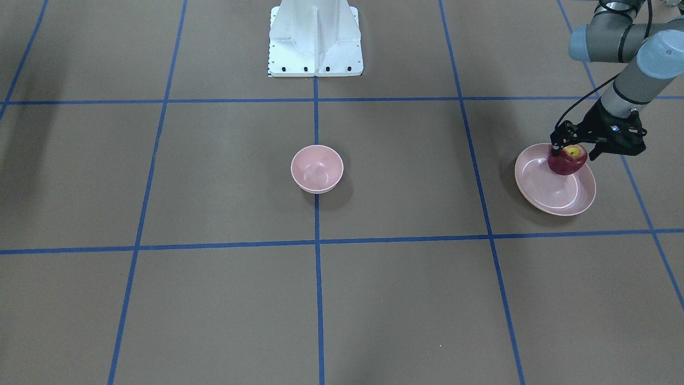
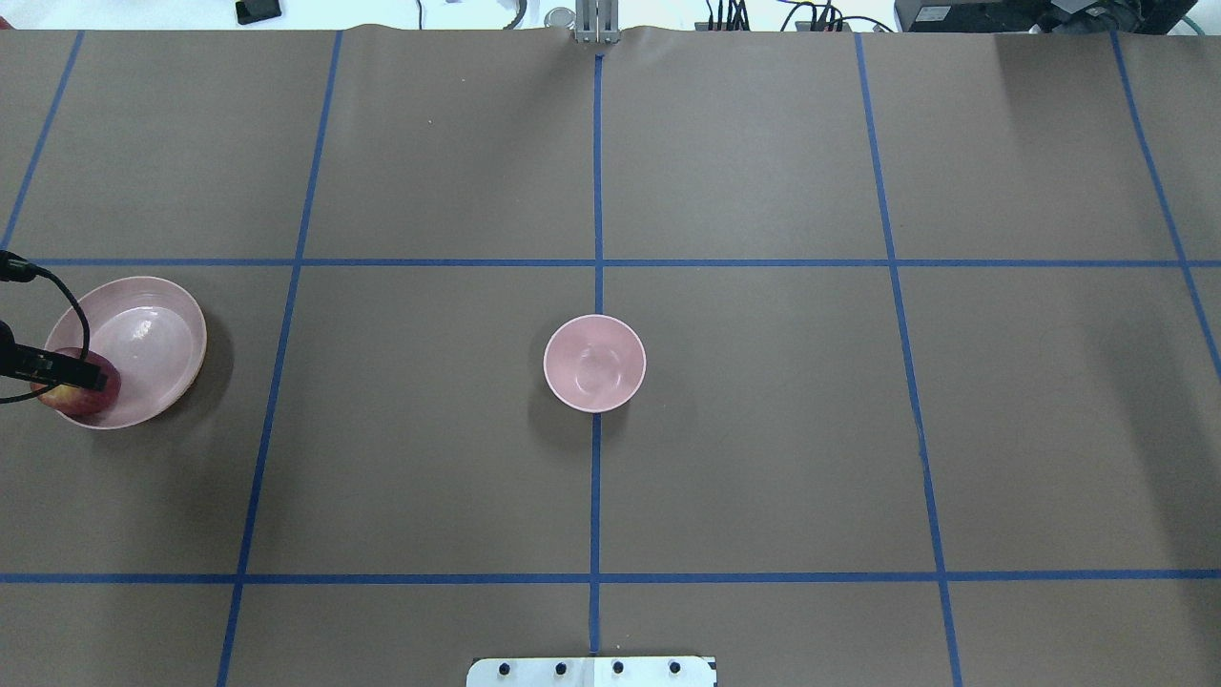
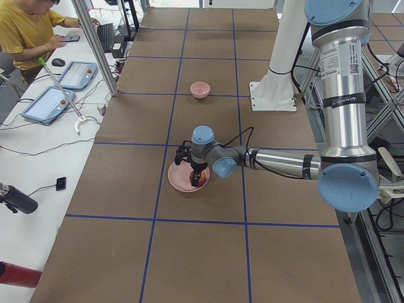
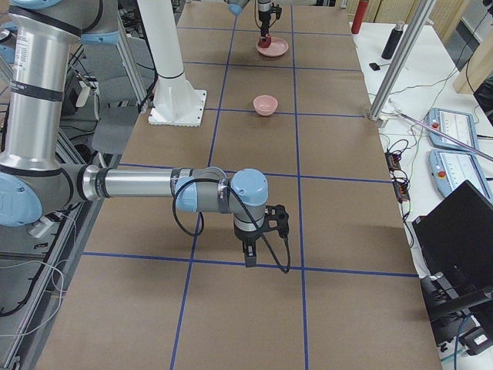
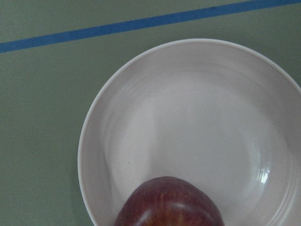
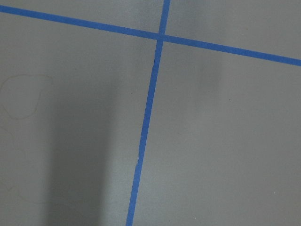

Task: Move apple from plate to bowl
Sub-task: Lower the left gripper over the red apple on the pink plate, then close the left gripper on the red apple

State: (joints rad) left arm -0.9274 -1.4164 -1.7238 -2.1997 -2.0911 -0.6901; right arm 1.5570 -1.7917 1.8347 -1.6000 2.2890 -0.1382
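Dark red round apple [image 1: 565,163] is under the open left gripper [image 1: 573,152] on the wide pink plate [image 1: 550,190], so grip it, lift straight up slowly, then go to the small deep pink bowl [image 1: 317,168].

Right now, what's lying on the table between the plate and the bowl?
Nothing: the overhead view shows only bare table between the plate and the bowl, crossed by one blue tape line.
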